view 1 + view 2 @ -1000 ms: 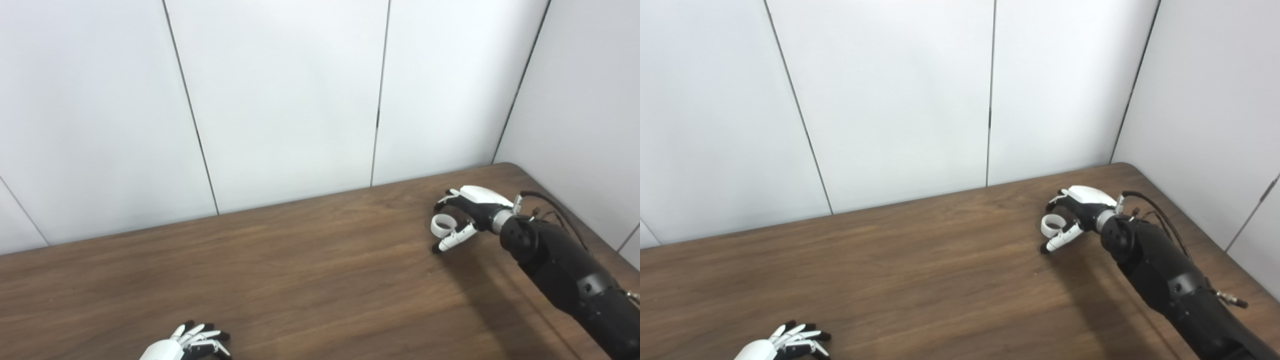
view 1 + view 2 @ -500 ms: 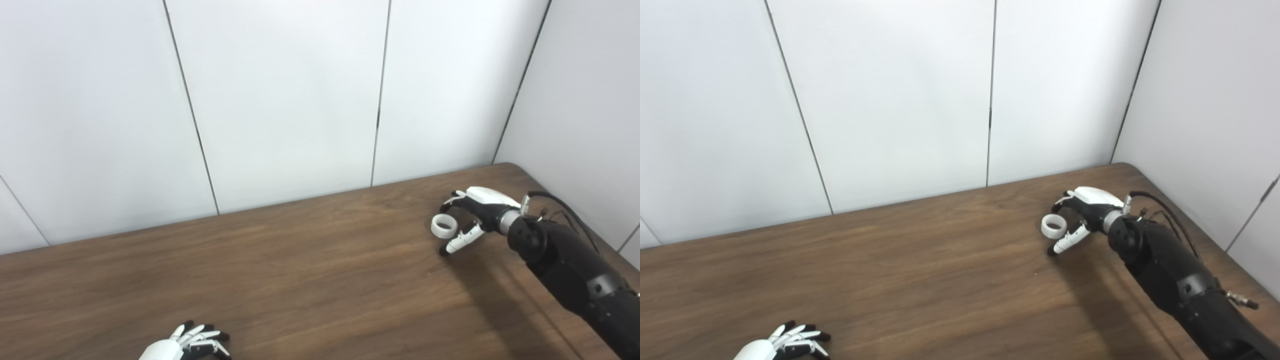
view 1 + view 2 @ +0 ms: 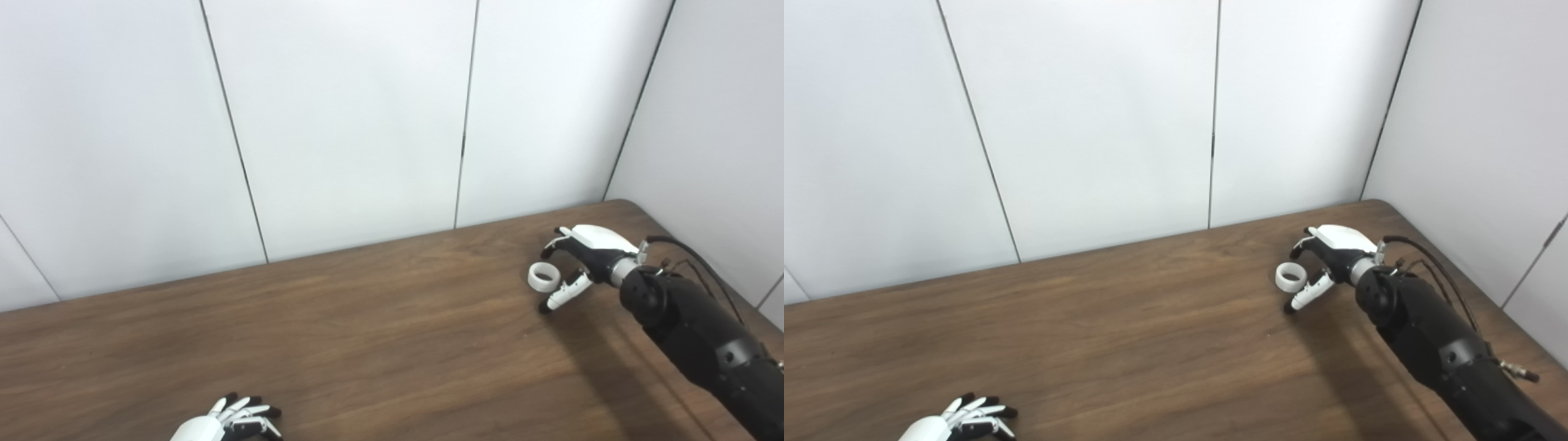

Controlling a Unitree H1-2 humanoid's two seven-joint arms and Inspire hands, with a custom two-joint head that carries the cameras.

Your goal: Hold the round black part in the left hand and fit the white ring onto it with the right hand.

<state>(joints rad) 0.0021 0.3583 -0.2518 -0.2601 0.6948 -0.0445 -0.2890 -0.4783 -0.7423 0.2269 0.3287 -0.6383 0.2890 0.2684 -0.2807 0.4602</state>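
Note:
The white ring (image 3: 544,277) lies flat on the brown table (image 3: 367,324) at the far right. My right hand (image 3: 582,257) is open just right of it. Its fingers arch above the ring's far side and its thumb (image 3: 560,296) points past the near side; none of them grips the ring. My left hand (image 3: 228,422) rests low at the bottom left edge with its fingers apart, holding nothing that I can see. It is partly cut off by the picture's edge. A round black part is in view.
White wall panels (image 3: 343,122) stand behind the table, and a side wall (image 3: 723,122) runs close along its right edge. The right forearm (image 3: 698,331) and its cable lie over the table's right corner.
The ring was tilted up between the right hand's fingers and thumb; now it lies flat on the table. The right hand has drawn back slightly to the right. The left hand has not moved.

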